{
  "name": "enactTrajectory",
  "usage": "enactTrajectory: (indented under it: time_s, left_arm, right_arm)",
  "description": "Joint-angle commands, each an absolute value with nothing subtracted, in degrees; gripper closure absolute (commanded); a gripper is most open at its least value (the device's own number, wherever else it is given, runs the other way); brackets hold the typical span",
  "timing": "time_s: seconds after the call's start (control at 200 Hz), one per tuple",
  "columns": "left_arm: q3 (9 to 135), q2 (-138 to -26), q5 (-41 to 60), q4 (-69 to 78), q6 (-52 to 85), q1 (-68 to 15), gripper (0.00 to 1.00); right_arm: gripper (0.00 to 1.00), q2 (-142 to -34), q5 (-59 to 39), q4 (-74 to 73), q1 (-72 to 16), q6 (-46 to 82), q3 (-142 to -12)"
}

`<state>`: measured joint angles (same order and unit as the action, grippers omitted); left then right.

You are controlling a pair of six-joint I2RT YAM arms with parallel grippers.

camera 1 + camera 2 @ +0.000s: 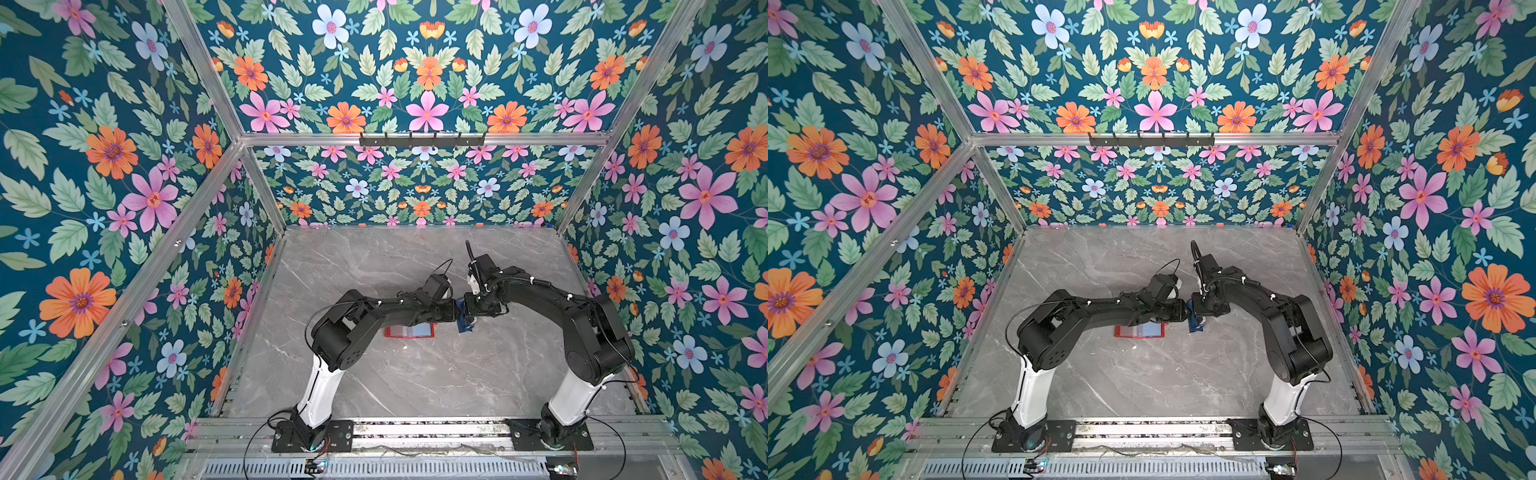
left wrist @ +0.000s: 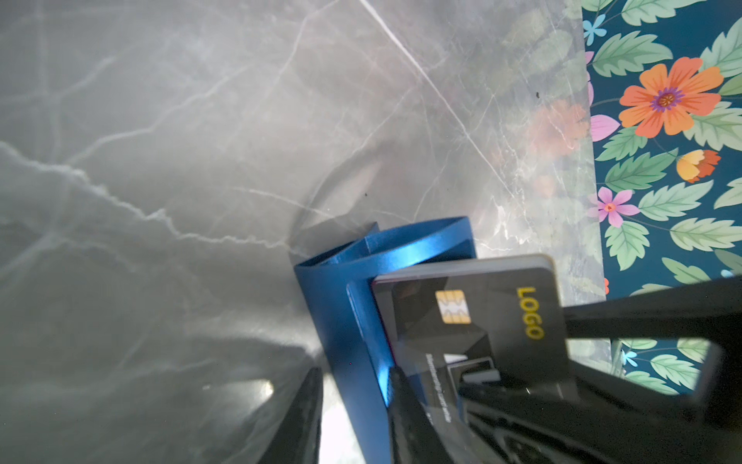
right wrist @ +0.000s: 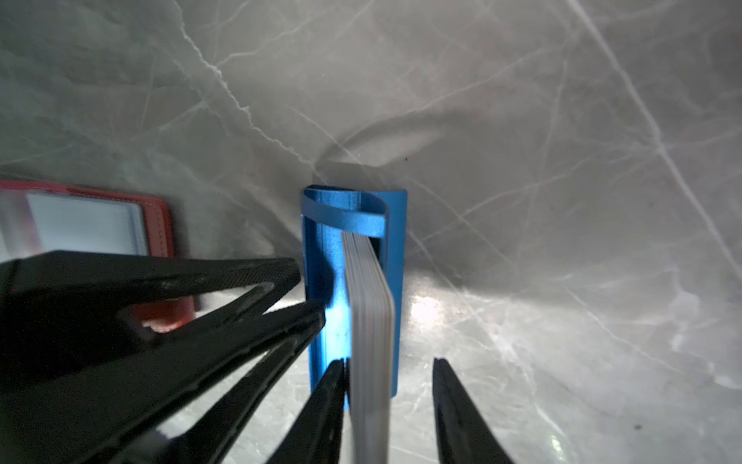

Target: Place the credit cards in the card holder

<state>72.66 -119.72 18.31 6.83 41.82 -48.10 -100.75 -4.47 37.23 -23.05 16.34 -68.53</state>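
The credit cards stand on edge as a stack in a small blue tray. The front one is dark, with a gold chip and a yellow LOGO. My right gripper is open astride the stack, one finger against it and the other apart. My left gripper is closed on the tray's side wall. Both grippers meet at the tray mid-table. The card holder, a red wallet, lies open with its clear sleeves up, just left of the tray and partly under my left arm.
Grey marble tabletop with floral walls on three sides and aluminium posts at the corners. A metal rail along the front edge carries both arm bases. The left gripper's fingers crowd the tray's side.
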Motion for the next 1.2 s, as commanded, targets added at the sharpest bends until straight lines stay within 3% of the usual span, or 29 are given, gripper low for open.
enactTrajectory:
  time_s: [0.0,0.35,0.725,1.195]
  left_arm:
    - [72.4,-119.4,15.8,3.3,41.5,-48.0,0.71]
    - [72.4,-119.4,15.5,3.0,41.4,-48.1,0.71]
    - [72.4,-119.5,15.5,2.9,41.4,-48.1,0.71]
    - [72.2,-119.6,15.6,2.9,41.5,-48.1,0.71]
  right_arm:
    - [0.62,-100.2,-1.7,39.9,-23.3,16.1,-69.1]
    - [0.63,-99.1,-0.2,40.6,-23.6,16.3,-69.4]
    - [0.74,-98.0,0.5,41.6,-24.1,16.3,-70.1]
    - [0.76,-98.7,3.4,44.5,-26.2,15.8,-72.4]
